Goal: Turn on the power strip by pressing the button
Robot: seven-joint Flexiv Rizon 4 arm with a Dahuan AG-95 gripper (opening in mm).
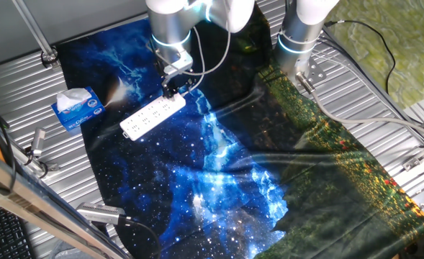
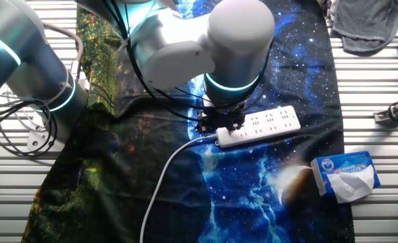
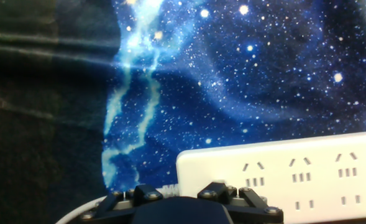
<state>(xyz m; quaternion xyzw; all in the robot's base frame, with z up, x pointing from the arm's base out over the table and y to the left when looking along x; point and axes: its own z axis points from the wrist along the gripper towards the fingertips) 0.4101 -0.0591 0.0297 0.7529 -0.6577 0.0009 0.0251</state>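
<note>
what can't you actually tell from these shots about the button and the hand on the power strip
- The button: no view shows it. In both fixed views the hand covers the cord end of the power strip.
- Fingertips: hidden in every view. The hand view shows only the dark finger bases at the bottom edge, so open or shut is unknown.
- Contact: whether the hand touches the strip cannot be seen.
- Strip's far end: cut off by the hand view's right edge.
</note>
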